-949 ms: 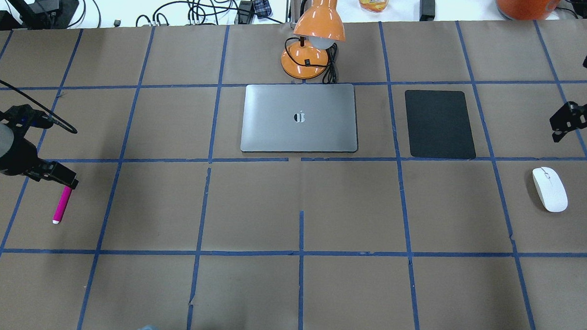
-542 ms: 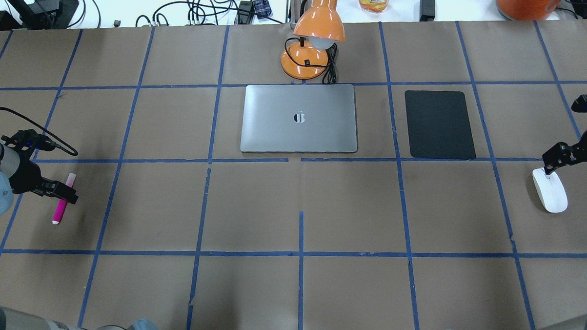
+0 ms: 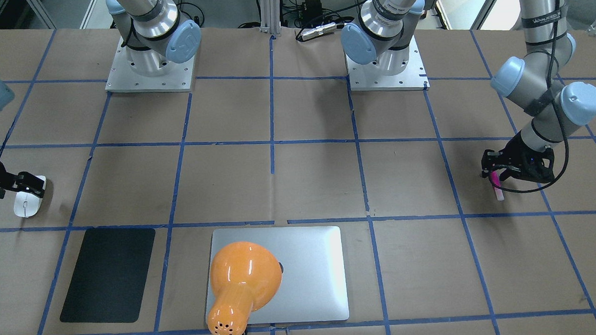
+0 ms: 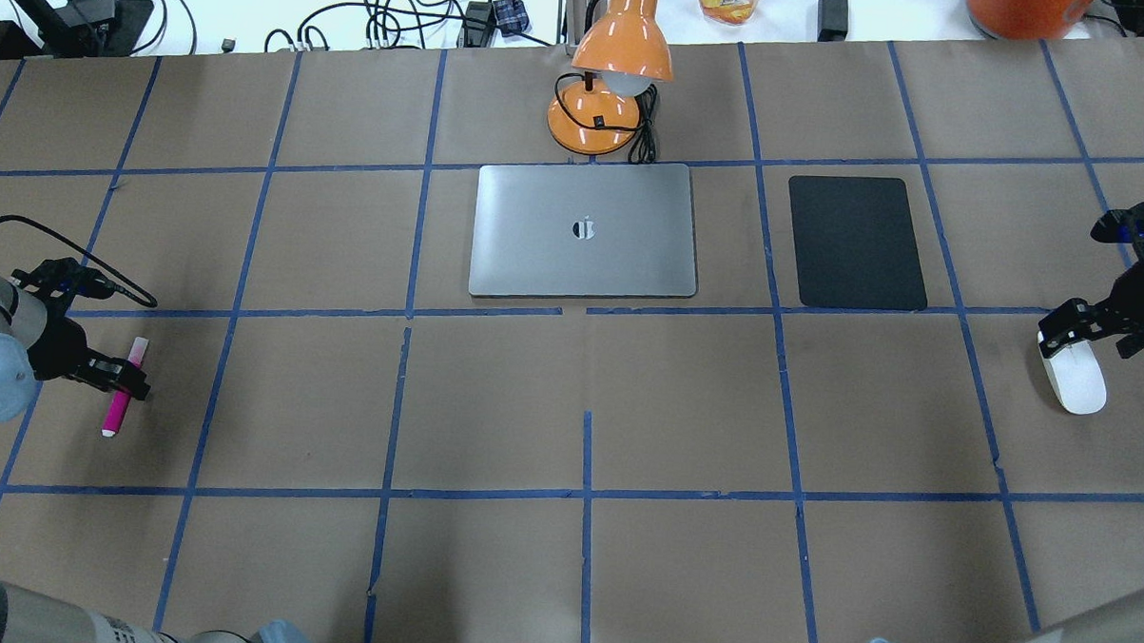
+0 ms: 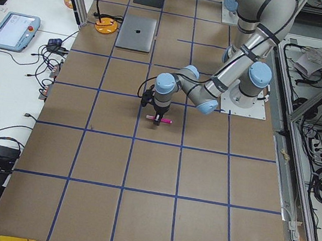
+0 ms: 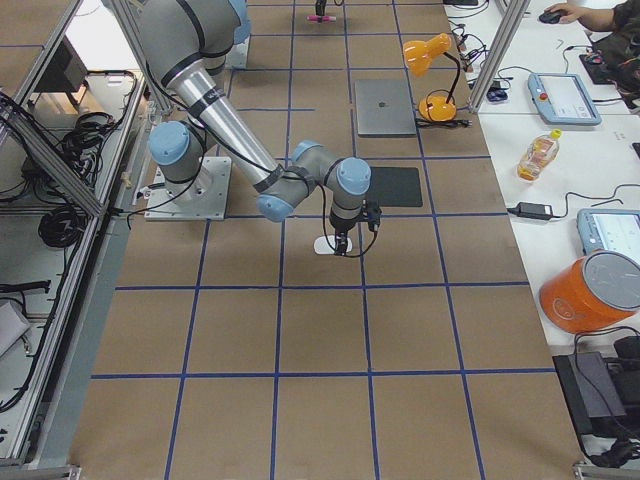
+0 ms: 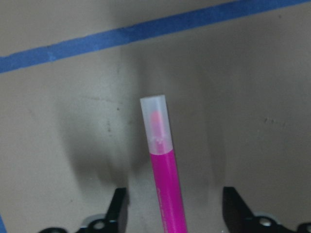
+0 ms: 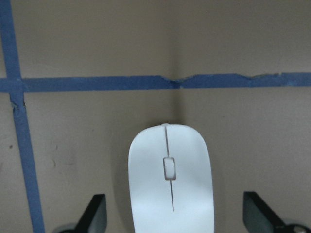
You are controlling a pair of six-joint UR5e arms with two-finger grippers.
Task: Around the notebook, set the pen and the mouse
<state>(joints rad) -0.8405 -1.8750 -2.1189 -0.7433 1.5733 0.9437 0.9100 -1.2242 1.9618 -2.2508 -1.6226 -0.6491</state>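
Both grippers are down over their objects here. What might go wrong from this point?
1. The open left gripper straddles the slim pen; closing may roll or pivot it away.
2. The open right gripper brackets the mouse; its smooth curved sides may slip free when squeezed or lifted.
3. The orange desk lamp stands just beyond the notebook's far edge, so placing there risks a collision.

An orange metal desk lamp (image 4: pixel 622 47) stands at the far side of the brown paper-covered desk (image 4: pixel 493 404), which blue tape lines (image 4: pixel 585 498) cross. A thin black rectangular mat (image 4: pixel 857 242) lies flat near it. A small bottle (image 6: pixel 538 155), perhaps of orange drink, stands on a side table.
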